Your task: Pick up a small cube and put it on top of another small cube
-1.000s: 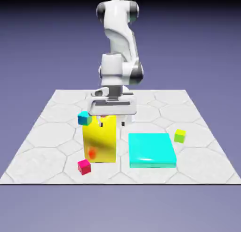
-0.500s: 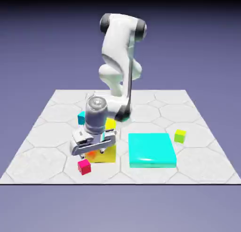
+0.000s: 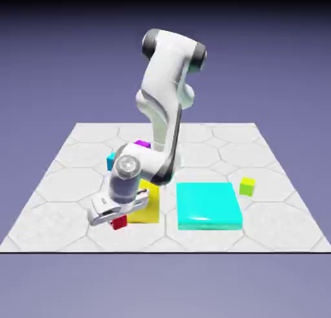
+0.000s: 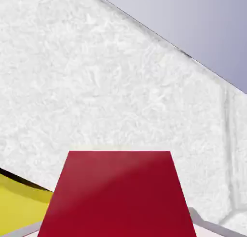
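The small red cube point(image 3: 119, 223) is held just above the table near the front edge, at the front left corner of the tall yellow block point(image 3: 147, 205). My gripper point(image 3: 115, 219) is tilted down over it and is shut on it. In the hand view the red cube point(image 4: 118, 195) fills the bottom middle and hides most of the fingers. The other small cube, lime point(image 3: 247, 186), stands alone on the exterior view's right, beyond the flat cyan block point(image 3: 208, 205).
The tall yellow block point(image 4: 19, 204) stands right beside my hand. A cyan small cube point(image 3: 111, 159) and a purple-topped small cube point(image 3: 143, 144) lie behind it. The table's front edge point(image 3: 161, 251) runs close to the red cube.
The hand has come down from the yellow block's top to the table at its front left. The jaws, wide before, have closed on the red cube.
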You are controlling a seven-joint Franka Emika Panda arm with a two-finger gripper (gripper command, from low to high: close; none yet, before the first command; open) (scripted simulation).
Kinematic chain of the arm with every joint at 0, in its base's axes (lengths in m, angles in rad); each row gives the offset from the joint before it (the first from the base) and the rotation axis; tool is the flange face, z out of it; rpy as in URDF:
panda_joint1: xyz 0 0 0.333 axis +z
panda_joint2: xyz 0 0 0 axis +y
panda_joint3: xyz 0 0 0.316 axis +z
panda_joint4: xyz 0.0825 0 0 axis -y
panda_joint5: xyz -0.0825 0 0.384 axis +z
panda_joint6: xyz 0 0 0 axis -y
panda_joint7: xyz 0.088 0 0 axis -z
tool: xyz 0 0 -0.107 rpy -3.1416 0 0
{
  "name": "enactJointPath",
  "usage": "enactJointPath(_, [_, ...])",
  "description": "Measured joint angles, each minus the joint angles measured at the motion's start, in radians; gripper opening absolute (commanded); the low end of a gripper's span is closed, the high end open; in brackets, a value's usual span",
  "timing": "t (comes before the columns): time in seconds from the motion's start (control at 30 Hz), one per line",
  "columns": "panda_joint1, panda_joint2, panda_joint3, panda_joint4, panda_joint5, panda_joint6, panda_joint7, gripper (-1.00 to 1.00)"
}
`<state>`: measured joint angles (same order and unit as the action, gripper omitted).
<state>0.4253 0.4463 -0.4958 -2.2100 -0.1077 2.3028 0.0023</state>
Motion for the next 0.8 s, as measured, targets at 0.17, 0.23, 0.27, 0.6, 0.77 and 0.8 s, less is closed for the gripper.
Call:
enactJointPath(0.17, [0.171, -0.139, 0.181, -0.135, -0.180, 0.056, -0.041, -1.00])
enactJointPath(0.23, [0.239, -0.194, 0.254, -0.189, -0.253, 0.079, -0.058, -1.00])
enactJointPath(0.27, [0.273, -0.222, 0.290, -0.216, -0.289, 0.090, -0.066, -1.00])
enactJointPath(0.6, [0.623, -0.486, 0.635, -0.473, -0.633, 0.197, -0.144, -1.00])
enactJointPath(0.77, [0.590, -0.346, 0.579, -0.442, -0.807, 0.280, -0.011, -1.00])
enactJointPath(0.8, [0.591, -0.311, 0.564, -0.434, -0.851, 0.301, 0.022, -1.00])
